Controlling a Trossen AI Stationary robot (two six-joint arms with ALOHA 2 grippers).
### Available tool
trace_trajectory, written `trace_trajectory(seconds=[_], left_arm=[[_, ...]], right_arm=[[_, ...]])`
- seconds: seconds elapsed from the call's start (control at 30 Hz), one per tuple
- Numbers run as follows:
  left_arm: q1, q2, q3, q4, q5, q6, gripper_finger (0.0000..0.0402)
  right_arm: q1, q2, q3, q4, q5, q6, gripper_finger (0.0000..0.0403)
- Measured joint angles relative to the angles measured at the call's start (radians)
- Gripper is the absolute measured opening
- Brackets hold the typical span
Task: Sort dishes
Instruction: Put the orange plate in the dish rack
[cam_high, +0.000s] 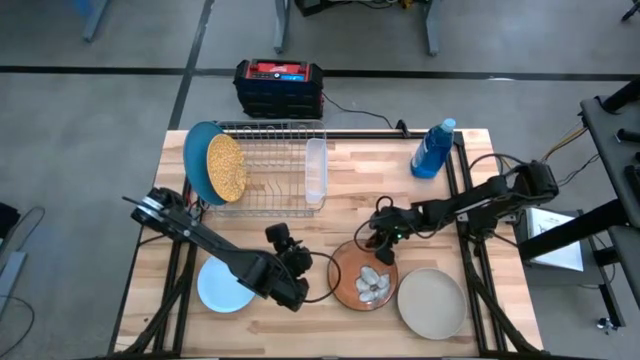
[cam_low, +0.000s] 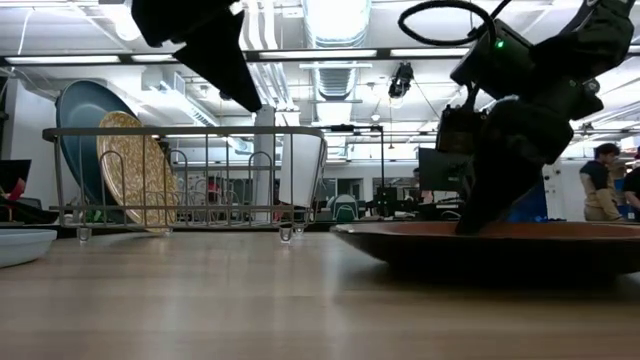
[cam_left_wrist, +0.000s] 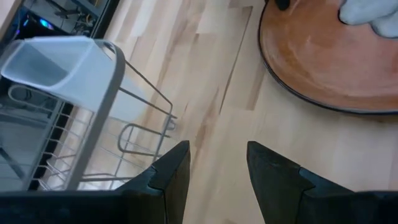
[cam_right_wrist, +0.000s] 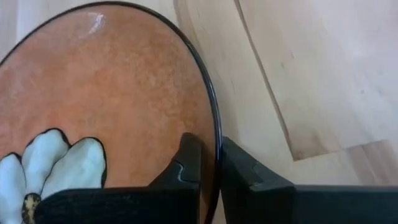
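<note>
Orange plate (cam_right_wrist: 112, 99) rim pinched by right hand (cam_right_wrist: 210, 165) on wood table (cam_high: 350, 190); left hand (cam_left_wrist: 217, 171) open.

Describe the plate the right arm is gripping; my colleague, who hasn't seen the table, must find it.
On the wooden table, look at the near edge, right of centre. The orange-brown plate lies flat between the pale blue plate and the beige plate, with the right tool closed on its rim. Only it bears a white flower.

At the lower centre of the frame, the right end effector (cam_right_wrist: 210, 163) pinches the dark rim of an orange plate (cam_right_wrist: 112, 93) with a white flower on the wooden tabletop (cam_right_wrist: 311, 68).
</note>
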Motion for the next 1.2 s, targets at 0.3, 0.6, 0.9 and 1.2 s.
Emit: trace_trajectory(seconds=[0.3, 0.6, 0.9, 1.2], left_arm=[[0.0, 0.008, 0.0, 0.033, 0.003, -0.096, 0.0149], [0.013, -0.004, 0.0, 0.15, -0.025, -0.209, 0.0149], [0.025, -0.027, 0.0, 0.2, -0.024, -0.206, 0.0149], [0.032, -0.167, 0.0, 0.408, 0.252, 0.372, 0.0149]], right_arm=[[0.001, -0.108, -0.002, 0.0, 0.043, -0.074, 0.0007], [0.019, -0.266, 0.031, -0.016, 0.23, -0.232, 0.0], [0.166, -0.348, 0.077, -0.03, 0.561, -0.488, 0.0], [0.323, -0.359, 0.08, 0.034, 0.773, -0.648, 0.0001]])
